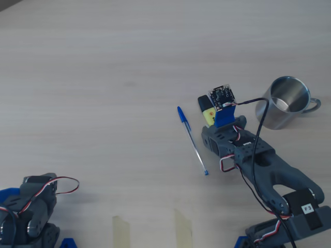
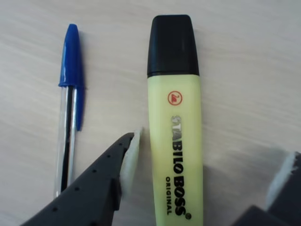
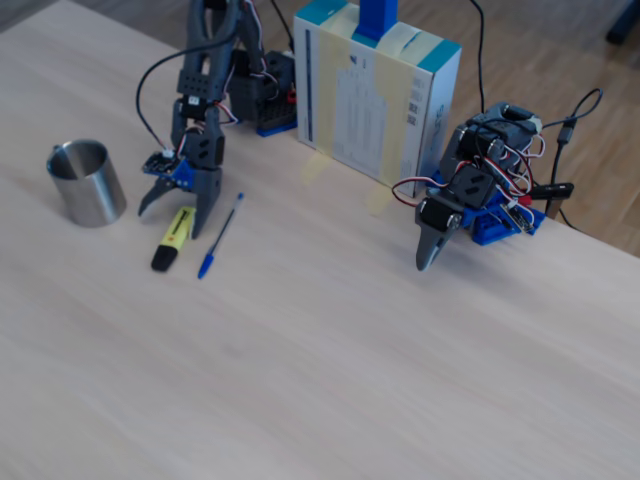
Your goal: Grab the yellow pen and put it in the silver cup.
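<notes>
yellow pen (image 2: 175, 141) flat on table | jaws open wide, straddling it | not gripping

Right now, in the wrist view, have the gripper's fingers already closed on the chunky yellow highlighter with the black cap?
No: the gripper is open, its fingers straddling the yellow highlighter with table visible on both sides.

Pale yellow pen (image 2: 176, 141), black cap, beside blue-capped ballpoint (image 2: 69, 108).
</notes>
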### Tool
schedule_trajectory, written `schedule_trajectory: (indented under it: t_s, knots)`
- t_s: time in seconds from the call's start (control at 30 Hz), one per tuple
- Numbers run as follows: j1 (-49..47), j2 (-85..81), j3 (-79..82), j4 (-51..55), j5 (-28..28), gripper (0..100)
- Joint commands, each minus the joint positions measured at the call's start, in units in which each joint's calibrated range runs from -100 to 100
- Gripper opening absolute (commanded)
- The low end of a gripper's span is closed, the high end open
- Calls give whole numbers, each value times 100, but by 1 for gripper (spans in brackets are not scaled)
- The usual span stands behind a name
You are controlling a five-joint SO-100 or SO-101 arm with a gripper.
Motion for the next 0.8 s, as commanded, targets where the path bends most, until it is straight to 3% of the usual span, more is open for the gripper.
schedule_trajectory:
  t_s: [0.0, 0.37, 0.77]
  knots:
    - [14, 137, -263, 18, 1, 44]
    - [14, 220, -309, 18, -4, 43]
    - [14, 153, -227, 44, -4, 11]
